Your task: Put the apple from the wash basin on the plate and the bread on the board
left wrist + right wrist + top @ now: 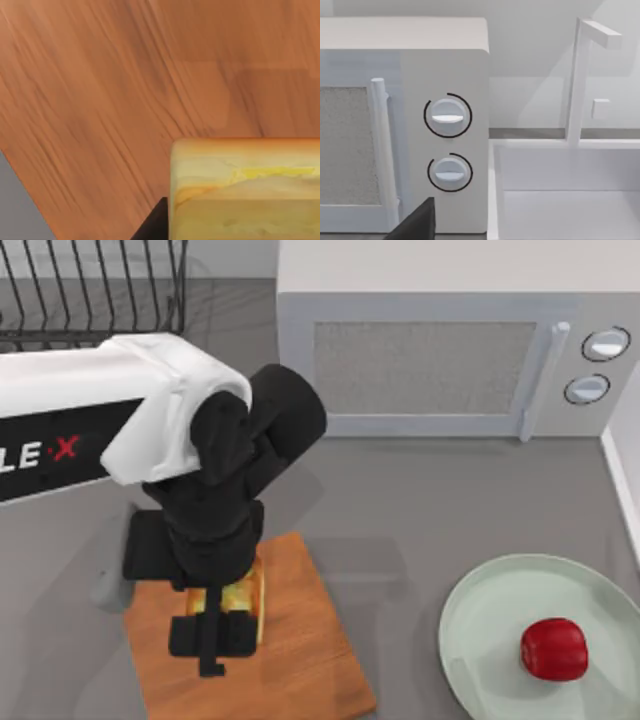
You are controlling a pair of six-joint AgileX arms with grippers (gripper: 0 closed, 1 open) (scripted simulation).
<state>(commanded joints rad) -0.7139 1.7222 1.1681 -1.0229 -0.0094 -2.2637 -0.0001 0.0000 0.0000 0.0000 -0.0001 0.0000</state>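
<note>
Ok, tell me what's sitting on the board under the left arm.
The bread is over the board, directly beneath the left pincer. The arm covers most of it, so whether it rests on the wood or is held can't be seen.

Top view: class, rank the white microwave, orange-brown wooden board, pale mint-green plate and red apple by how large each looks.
1. White microwave.
2 and 3. Orange-brown wooden board and pale mint-green plate: too alike to rank, both cut off or covered.
4. Red apple.

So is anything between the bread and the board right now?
Nothing visible. The left gripper has the bread directly over the board, with bare wood beneath in the left wrist view.
</note>
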